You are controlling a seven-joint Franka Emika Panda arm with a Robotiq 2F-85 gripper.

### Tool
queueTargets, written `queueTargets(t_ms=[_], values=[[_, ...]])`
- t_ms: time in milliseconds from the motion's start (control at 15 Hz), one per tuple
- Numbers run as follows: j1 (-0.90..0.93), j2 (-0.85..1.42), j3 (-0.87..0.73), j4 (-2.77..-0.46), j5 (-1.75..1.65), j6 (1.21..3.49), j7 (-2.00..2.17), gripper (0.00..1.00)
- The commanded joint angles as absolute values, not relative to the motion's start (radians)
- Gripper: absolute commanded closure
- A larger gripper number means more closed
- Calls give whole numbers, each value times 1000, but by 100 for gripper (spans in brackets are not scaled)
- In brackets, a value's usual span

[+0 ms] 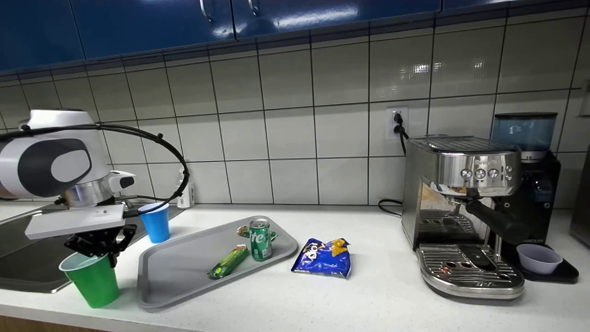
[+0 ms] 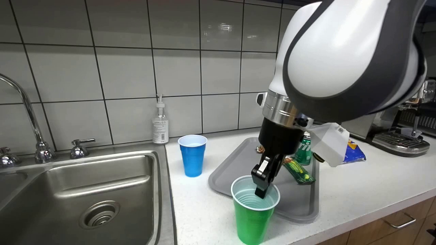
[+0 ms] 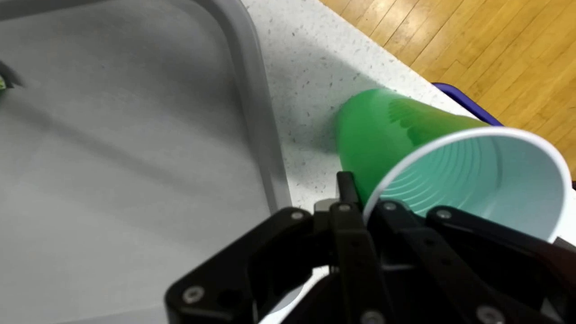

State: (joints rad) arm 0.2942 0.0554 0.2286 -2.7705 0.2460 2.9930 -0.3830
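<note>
A green plastic cup (image 1: 94,283) with a white rim stands on the counter by its front edge, seen in both exterior views. My gripper (image 3: 368,202) is shut on the cup's wall at the rim, one finger inside the mouth and the other against the outside. In the wrist view the cup (image 3: 396,119) looks empty, and the inner fingertip is partly hidden. Close beside it lies a grey tray (image 1: 184,263). On the tray are a green can (image 1: 260,246), a green-wrapped snack bar (image 1: 229,262) and another small wrapped snack (image 1: 243,231).
A blue cup (image 2: 193,156) stands behind, between the sink (image 2: 156,190) and the tray. At the wall is a soap bottle (image 2: 160,126). Right of the tray lie a blue snack bag (image 1: 320,262), then a coffee machine (image 1: 426,157). Wooden floor (image 3: 531,49) shows beyond the counter edge.
</note>
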Motion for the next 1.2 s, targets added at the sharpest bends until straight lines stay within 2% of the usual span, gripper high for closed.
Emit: queueTargets(t_ms=[0,600,1133], values=[[288,32,257,-2788,347,3001,-469,99],[277,-55,250,-2785,634,2957,-677,99],[254,-55,159,-2754,634,2986,-691,99]])
